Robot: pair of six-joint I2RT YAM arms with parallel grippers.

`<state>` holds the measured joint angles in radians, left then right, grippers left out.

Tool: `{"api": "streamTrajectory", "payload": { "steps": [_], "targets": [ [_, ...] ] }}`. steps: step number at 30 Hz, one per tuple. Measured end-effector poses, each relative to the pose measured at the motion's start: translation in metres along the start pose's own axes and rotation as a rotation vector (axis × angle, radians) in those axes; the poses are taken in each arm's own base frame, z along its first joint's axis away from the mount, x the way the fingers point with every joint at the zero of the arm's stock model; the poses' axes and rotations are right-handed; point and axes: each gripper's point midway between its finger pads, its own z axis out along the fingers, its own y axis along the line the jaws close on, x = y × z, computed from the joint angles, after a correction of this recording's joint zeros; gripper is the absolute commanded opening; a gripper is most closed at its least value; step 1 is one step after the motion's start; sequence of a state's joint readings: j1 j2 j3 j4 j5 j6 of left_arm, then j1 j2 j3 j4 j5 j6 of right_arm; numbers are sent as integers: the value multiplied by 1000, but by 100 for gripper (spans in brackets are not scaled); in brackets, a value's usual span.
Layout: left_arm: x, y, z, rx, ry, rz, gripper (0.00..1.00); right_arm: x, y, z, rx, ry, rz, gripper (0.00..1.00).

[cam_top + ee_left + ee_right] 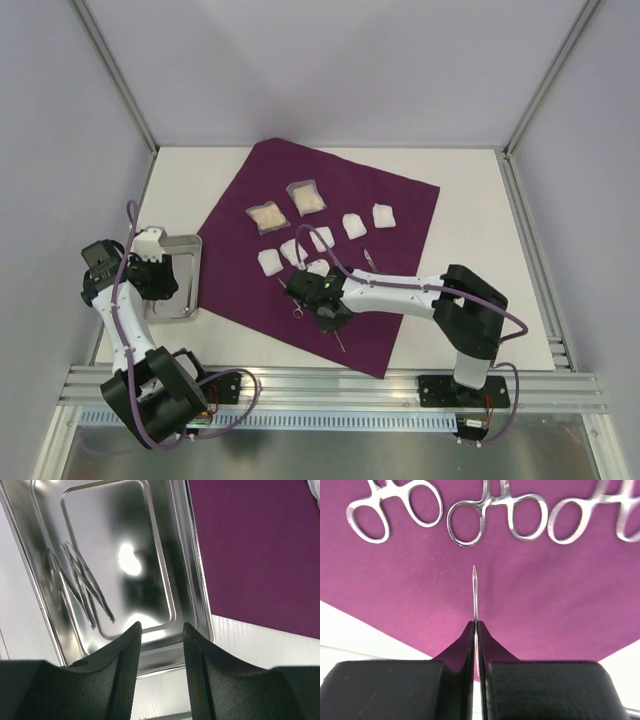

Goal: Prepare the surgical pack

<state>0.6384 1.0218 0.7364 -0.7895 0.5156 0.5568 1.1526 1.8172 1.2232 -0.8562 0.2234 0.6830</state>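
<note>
The surgical pack lies spread flat, with bare table at its 3 o'clock. Right jaws clench a thin instrument near its 7 o'clock edge. Left jaws gape, empty, above the tray at 9 o'clock.

A steel tray sits at the left side of the white tabletop. In its left half lie slim tweezers, crossing one another; their number is hard to tell. Toward the far middle lie two clear gauze packets side by side. Just near of them a loose curved row of white folded pads runs from right to left. Nearer still, three ring-handled instruments lie in a row. A thin pointed metal instrument aims at them, its tip just short of the rings.
</note>
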Motion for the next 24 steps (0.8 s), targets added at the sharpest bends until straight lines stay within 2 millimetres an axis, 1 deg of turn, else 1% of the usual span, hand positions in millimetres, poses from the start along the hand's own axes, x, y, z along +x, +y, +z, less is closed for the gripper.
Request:
{"api": "streamTrajectory", "payload": {
  "steps": [2, 3, 5, 7, 10, 11, 12, 14, 15, 18, 20, 21, 24],
  "targets": [
    [-2, -6, 1, 17, 3, 11, 48, -7, -1, -11, -10, -29, 43, 1],
    [-6, -10, 2, 29, 2, 25, 48, -14, -2, -19, -28, -52, 83, 0],
    [-15, -25, 5, 68, 2, 73, 48, -30, -5, -33, -65, -97, 167, 0],
    [-26, -47, 8, 111, 3, 152, 48, -56, -13, -48, -126, -161, 312, 0],
    [-47, -91, 10, 203, -17, 312, 51, -99, -34, -64, -212, -266, 586, 0],
    [-54, -105, 9, 225, -24, 366, 53, -110, -42, -66, -226, -293, 667, 1],
    [-62, -120, 7, 248, -36, 425, 55, -121, -52, -68, -235, -323, 761, 0],
    [-79, -155, 1, 299, -75, 562, 58, -138, -63, -71, -253, -364, 928, 1],
    [-86, -170, -3, 318, -96, 616, 59, -144, -63, -72, -267, -375, 990, 0],
    [-98, -207, -13, 366, -143, 749, 65, -156, -55, -74, -319, -373, 1159, 0],
    [-98, -227, -15, 391, -163, 828, 66, -161, -50, -71, -340, -359, 1242, 1],
    [-95, -238, -16, 407, -169, 871, 67, -164, -48, -69, -345, -349, 1284, 0],
    [-83, -263, -14, 437, -194, 997, 70, -170, -40, -58, -361, -309, 1377, 0]
  ]
}}
